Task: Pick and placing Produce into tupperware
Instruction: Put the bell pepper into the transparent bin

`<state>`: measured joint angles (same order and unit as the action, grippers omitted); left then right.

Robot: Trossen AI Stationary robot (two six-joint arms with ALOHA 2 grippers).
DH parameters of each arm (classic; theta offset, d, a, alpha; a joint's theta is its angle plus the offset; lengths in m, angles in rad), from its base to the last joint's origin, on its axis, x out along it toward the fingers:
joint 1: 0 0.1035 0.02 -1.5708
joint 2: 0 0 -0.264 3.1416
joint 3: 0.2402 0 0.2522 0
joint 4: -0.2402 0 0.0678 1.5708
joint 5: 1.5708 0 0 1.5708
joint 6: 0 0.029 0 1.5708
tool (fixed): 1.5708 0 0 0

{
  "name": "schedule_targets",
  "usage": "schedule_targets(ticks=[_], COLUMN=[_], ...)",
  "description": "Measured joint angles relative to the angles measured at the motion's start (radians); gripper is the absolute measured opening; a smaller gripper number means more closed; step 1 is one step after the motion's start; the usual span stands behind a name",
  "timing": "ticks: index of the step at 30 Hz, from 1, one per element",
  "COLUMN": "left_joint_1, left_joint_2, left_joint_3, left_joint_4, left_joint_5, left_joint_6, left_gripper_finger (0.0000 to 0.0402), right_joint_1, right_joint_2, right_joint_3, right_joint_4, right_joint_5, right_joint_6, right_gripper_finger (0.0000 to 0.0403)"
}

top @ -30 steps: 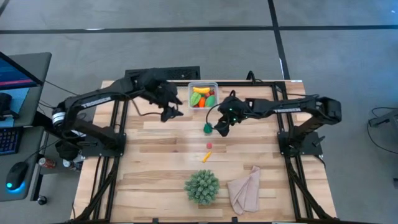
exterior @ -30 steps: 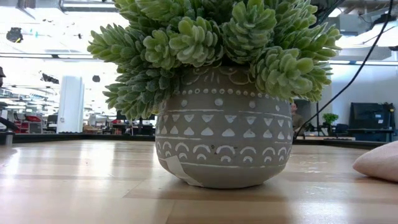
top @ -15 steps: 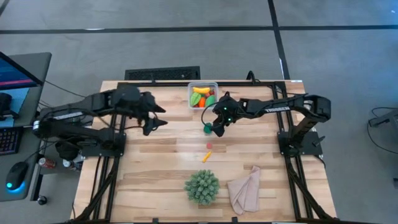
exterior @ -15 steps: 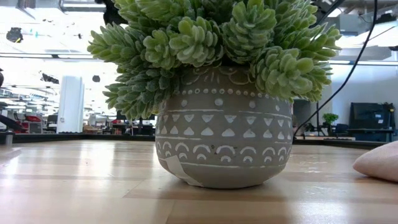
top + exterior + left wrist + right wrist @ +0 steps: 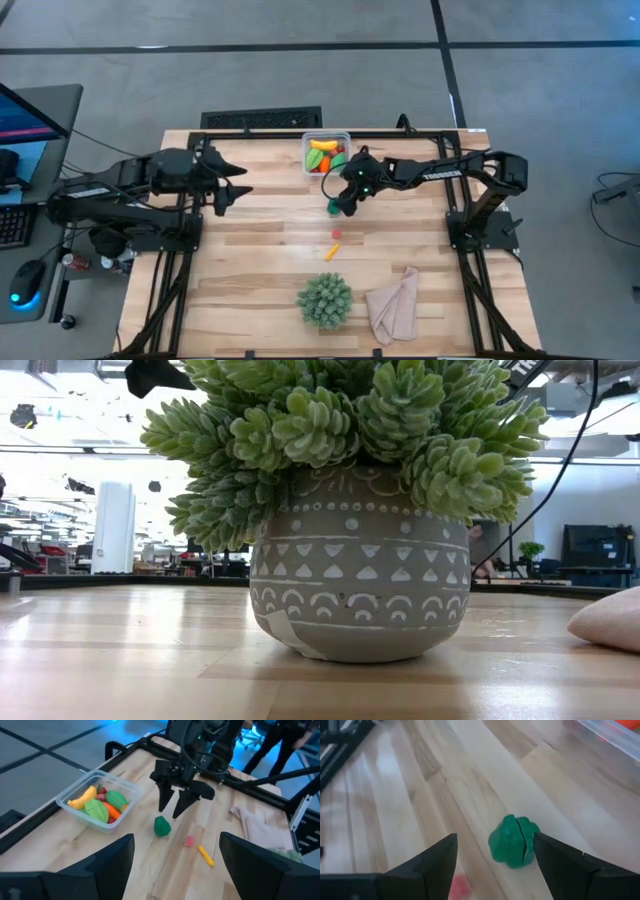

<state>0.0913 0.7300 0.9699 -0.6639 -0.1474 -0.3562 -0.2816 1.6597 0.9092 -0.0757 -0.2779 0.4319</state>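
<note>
Over at centre-left of the high view, the left gripper (image 5: 232, 186) hangs with fingers spread and empty. Rightward, the small clear plastic rectangular tupperware (image 5: 326, 139) sits at upper centre, holding yellow, green and orange toy pieces. Just below it, the right gripper (image 5: 340, 200) has its fingers apart above the dark green lobed toy vegetable (image 5: 514, 841), which lies on the wood between the fingertips, untouched.

Counter (image 5: 260, 250): pale wood planks, satin sheen. Tupperware (image 5: 75, 794): clear glossy plastic. Cloth (image 5: 395, 305): soft beige, matt.
</note>
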Motion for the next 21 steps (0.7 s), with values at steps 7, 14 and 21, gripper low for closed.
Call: schedule_targets(ticks=[7,14,21], left_joint_1=[-0.018,-0.02,-0.02], left_joint_2=[-0.004,-0.003,-0.003], left_joint_3=[-0.005,-0.005,-0.005], left_joint_4=[0.004,0.015,0.054], left_joint_5=[0.0,0.0,0.0], left_joint_6=[-0.007,-0.007,-0.007], left_gripper_finger=[0.0284,0.0284,0.0284], right_joint_1=[-0.01,-0.011,0.01], right_joint_2=[0.0,0.0,0.0], right_joint_3=[0.0,0.0,0.0], right_joint_4=[-0.001,-0.01,-0.009], right_joint_5=[0.006,0.1,0.13], right_joint_6=[0.139,0.197,0.189], right_gripper_finger=[0.0256,0.0256,0.0256])
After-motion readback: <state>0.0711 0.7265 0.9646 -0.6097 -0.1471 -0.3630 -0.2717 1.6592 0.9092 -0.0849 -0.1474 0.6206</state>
